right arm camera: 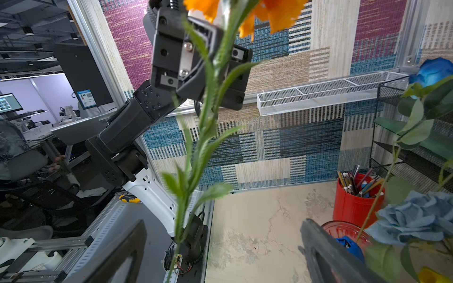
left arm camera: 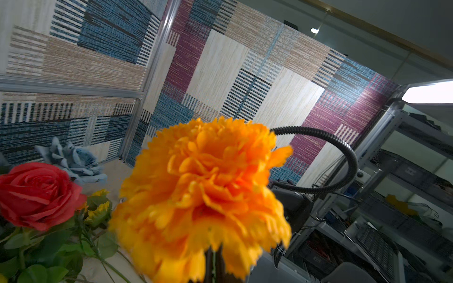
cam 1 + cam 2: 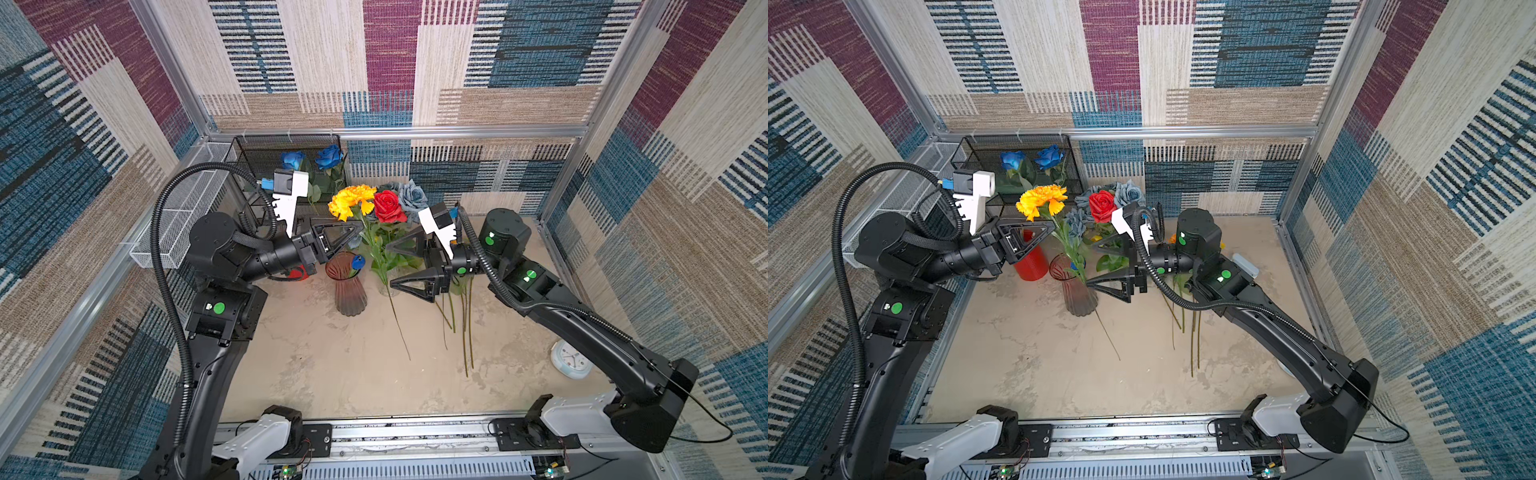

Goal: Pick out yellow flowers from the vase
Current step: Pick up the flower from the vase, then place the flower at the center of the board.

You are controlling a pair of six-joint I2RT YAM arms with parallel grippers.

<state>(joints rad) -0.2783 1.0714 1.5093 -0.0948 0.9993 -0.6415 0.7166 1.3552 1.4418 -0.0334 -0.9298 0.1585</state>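
One yellow flower, stem clenched in left hand, released right hand straddling it.

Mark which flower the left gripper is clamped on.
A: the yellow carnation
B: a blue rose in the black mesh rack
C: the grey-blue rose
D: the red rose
A: the left gripper is shut on the green stem just under the head of the yellow carnation, while the red rose beside it is not gripped.
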